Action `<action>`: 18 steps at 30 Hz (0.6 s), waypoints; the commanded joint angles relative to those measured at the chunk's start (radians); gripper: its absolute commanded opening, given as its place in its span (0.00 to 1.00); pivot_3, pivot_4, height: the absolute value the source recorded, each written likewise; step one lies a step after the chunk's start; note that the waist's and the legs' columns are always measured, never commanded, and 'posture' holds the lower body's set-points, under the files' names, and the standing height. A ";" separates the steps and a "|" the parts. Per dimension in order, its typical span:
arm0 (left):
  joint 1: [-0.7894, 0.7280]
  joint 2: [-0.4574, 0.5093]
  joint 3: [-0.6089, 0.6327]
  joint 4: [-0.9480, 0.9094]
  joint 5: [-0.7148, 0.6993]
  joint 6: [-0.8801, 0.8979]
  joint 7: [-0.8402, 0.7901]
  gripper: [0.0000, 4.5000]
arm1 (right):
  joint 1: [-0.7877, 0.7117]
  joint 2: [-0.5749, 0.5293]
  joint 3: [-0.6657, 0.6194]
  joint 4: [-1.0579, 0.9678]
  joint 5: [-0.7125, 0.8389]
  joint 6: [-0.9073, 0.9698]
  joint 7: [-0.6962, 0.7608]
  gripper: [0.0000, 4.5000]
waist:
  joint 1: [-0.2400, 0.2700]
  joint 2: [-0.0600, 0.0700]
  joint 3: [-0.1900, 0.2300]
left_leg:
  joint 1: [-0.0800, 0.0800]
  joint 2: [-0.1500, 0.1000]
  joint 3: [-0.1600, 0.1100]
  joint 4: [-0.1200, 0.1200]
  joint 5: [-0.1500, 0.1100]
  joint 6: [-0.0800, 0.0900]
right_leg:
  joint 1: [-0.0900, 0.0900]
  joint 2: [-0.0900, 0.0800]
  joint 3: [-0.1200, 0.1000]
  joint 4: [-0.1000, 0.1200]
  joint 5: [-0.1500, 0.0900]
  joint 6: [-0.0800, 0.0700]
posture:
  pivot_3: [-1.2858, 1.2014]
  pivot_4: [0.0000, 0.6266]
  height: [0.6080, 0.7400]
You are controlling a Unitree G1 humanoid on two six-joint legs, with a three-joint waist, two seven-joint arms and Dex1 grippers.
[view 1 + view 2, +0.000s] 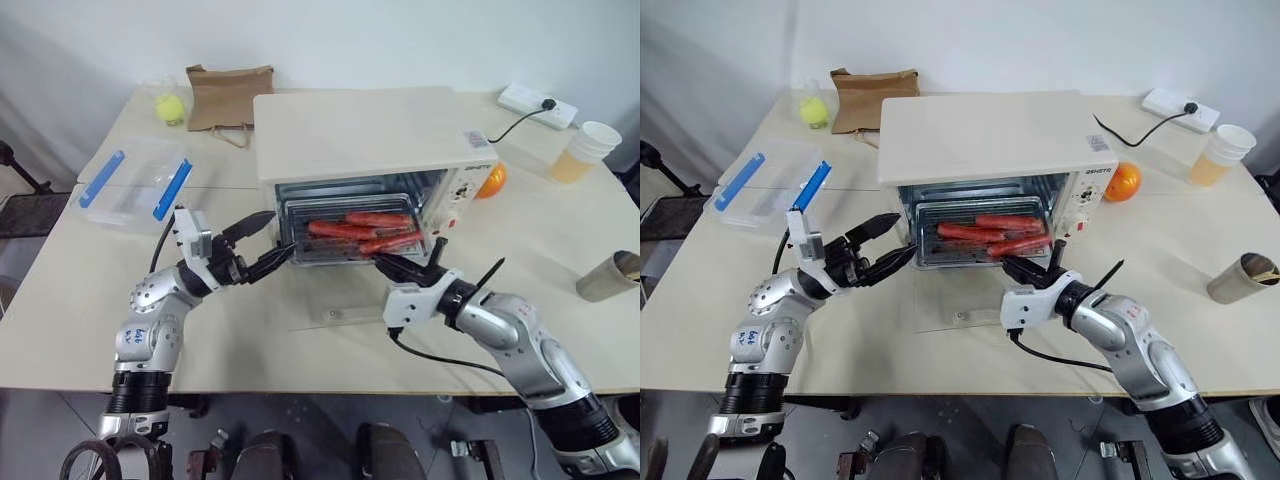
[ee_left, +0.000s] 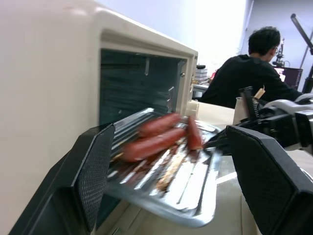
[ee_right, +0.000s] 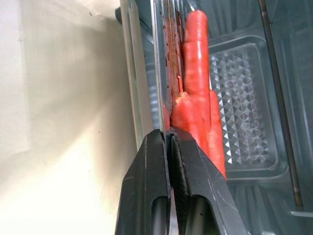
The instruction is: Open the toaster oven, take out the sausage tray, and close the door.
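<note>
Right fingers pinch the shiny ribbed sausage tray's thin rim; left fingers gape.

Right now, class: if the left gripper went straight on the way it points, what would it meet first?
Probably the near left edge of the sausage tray, which juts from the toaster oven; the open left gripper points at it, though depth is unclear.

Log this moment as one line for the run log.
door: open flat | sausage tray: partly out of toaster oven | right gripper: shut on tray's front rim | left gripper: open beside tray
</note>
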 commanded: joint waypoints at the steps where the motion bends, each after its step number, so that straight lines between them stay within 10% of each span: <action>1: -0.005 0.006 0.013 -0.016 -0.013 0.003 -0.007 0.86 | 0.029 -0.018 -0.058 -0.093 0.041 -0.014 -0.003 0.00 | 0.001 0.000 0.000 | 0.000 0.000 0.000 0.000 0.000 0.000 | 0.000 0.000 0.000 0.000 0.000 0.000 | 0.52 0.24 1.00; 18: 0.109 0.070 0.054 -0.169 -0.197 0.377 0.086 0.86 | 0.224 -0.115 -0.202 -0.241 0.100 -0.104 0.014 0.00 | 0.000 -0.001 0.001 | 0.000 0.000 -0.001 0.000 0.000 0.000 | 0.001 0.000 0.000 -0.001 0.000 0.000 | 0.52 0.24 1.00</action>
